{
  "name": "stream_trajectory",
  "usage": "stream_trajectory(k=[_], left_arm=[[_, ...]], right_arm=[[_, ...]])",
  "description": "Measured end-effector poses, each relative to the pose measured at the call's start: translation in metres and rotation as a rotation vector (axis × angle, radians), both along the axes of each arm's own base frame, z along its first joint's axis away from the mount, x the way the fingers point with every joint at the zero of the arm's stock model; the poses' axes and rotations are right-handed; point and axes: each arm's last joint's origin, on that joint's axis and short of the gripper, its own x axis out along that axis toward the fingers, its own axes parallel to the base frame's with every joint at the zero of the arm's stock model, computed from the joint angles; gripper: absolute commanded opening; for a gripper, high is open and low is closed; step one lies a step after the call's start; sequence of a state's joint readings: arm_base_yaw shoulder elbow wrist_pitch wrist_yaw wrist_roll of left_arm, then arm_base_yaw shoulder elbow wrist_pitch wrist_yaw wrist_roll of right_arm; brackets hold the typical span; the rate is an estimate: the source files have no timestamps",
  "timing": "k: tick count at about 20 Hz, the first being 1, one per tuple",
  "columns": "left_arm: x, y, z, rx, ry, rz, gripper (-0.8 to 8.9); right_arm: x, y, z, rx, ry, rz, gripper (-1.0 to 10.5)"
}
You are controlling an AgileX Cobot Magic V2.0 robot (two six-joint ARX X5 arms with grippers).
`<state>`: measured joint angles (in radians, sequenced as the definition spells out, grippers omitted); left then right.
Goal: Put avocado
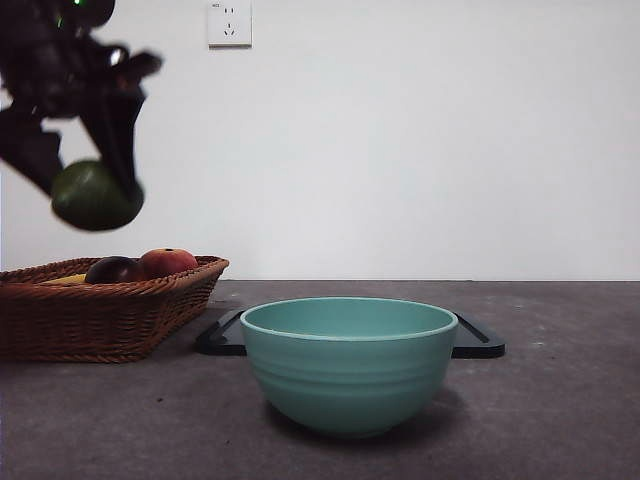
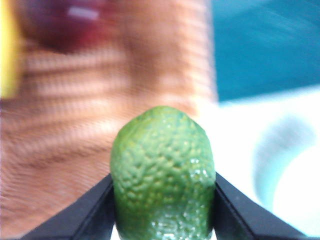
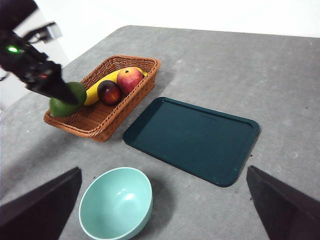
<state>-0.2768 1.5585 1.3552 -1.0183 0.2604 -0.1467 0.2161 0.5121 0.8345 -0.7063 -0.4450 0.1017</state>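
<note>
Gripping the avocado [image 1: 95, 197] above the basket [image 1: 100, 315], the left gripper [image 2: 162, 200] has its jaws closed on it; only the right wrist view shows the right gripper [image 3: 165, 210] open over the bowl [image 3: 116, 204] and tray [image 3: 192, 140].

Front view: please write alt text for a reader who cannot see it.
A dark gripper holds a green avocado in the air above a wicker basket of fruit at the left. A teal bowl stands near the camera, with a dark tray behind it.
</note>
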Motion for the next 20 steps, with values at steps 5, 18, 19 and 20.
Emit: stream_trajectory(k=[5,18,19,20], left_arm=[[-0.04,-0.049,0.021,-0.021,-0.051,-0.206,1.52],[-0.082,-0.158,-0.016,-0.016,-0.024,-0.576,1.5],[-0.08,-0.164,-0.022,-0.015,-0.022,-0.584,1.5],[-0.078,-0.17,-0.029,-0.015,-0.023,-0.589,1.5]], right_arm=[[0.0,0.0,0.0,0.0,0.0,0.0,6.0],[0.0,0.0,0.0,0.008,0.006,-0.004,6.0],[0.0,0.0,0.0,0.008,0.006,-0.004,6.0],[0.0,0.0,0.0,0.008,0.006,-0.004,6.0]])
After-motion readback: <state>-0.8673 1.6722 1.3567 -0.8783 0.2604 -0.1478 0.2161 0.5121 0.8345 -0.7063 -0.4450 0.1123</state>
